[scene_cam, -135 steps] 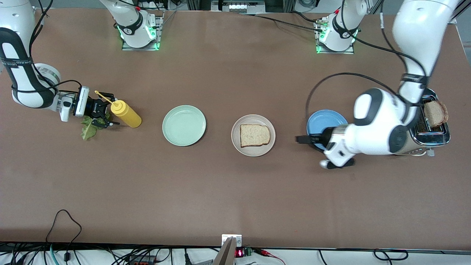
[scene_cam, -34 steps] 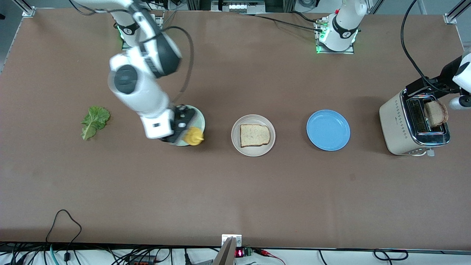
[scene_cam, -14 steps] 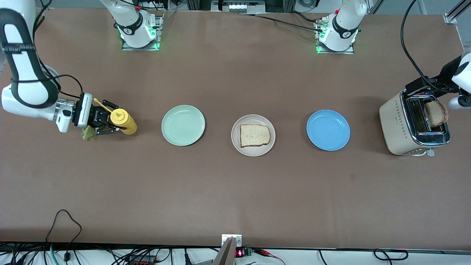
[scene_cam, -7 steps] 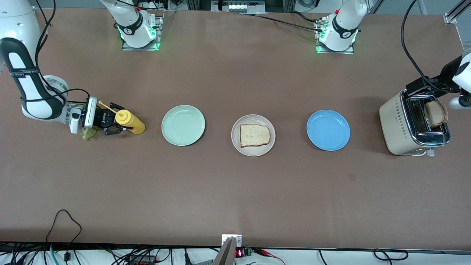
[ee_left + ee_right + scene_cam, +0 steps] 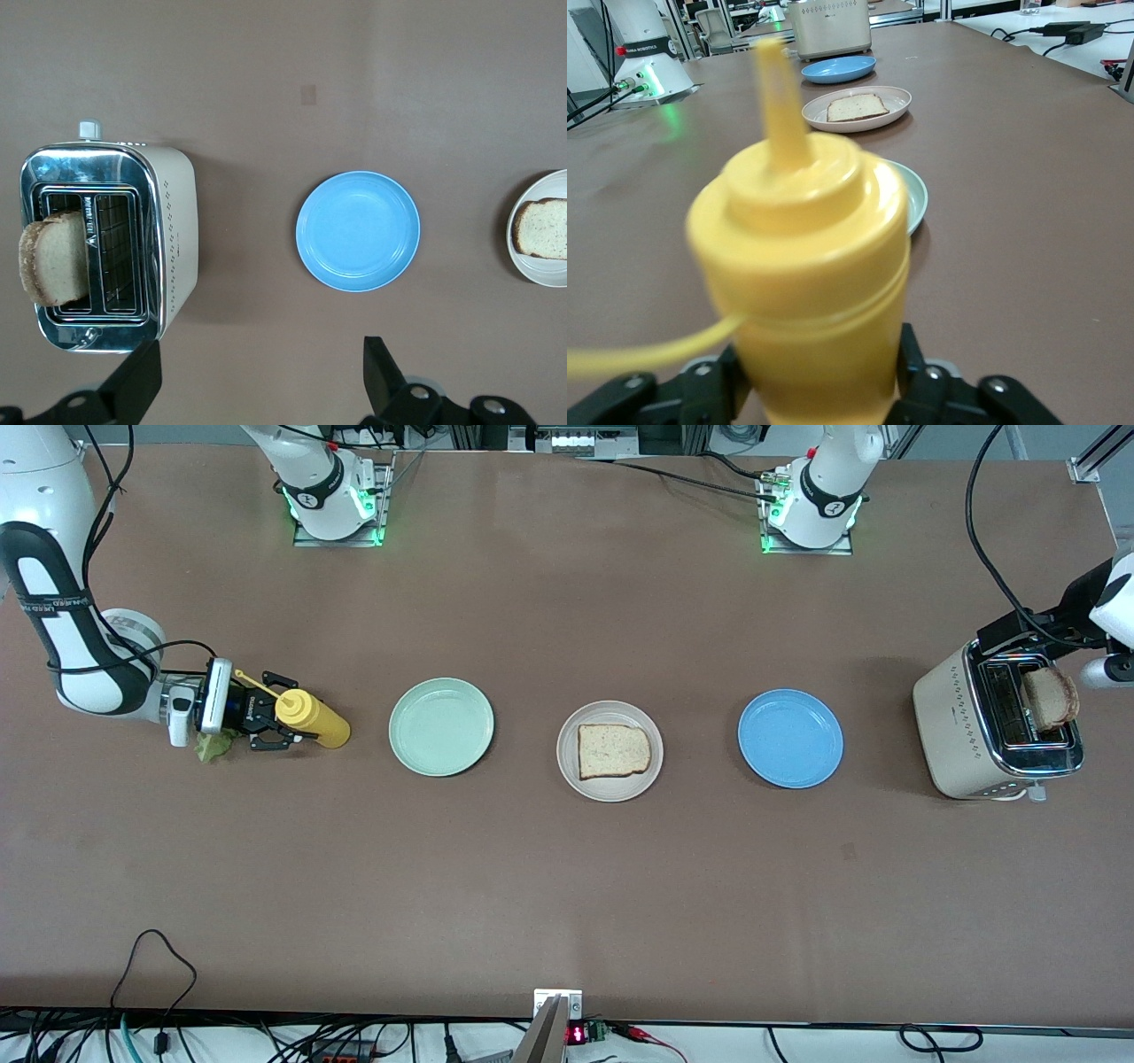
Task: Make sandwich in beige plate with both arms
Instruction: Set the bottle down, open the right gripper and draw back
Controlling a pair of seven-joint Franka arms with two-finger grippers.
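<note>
Brown worktop (image 5: 567, 886), matte surface. Three plates rest on it in a row: a mint-green plate (image 5: 441, 726) toward the right arm's end, a beige plate (image 5: 609, 750) in the middle, a blue plate (image 5: 790, 738) toward the left arm's end. A toaster (image 5: 997, 731) stands on the worktop near the left arm's end. A green lettuce leaf (image 5: 211, 747) lies near the right arm's end, partly hidden. Two arm bases (image 5: 335, 500) are mounted along the edge farthest from the front camera.
</note>
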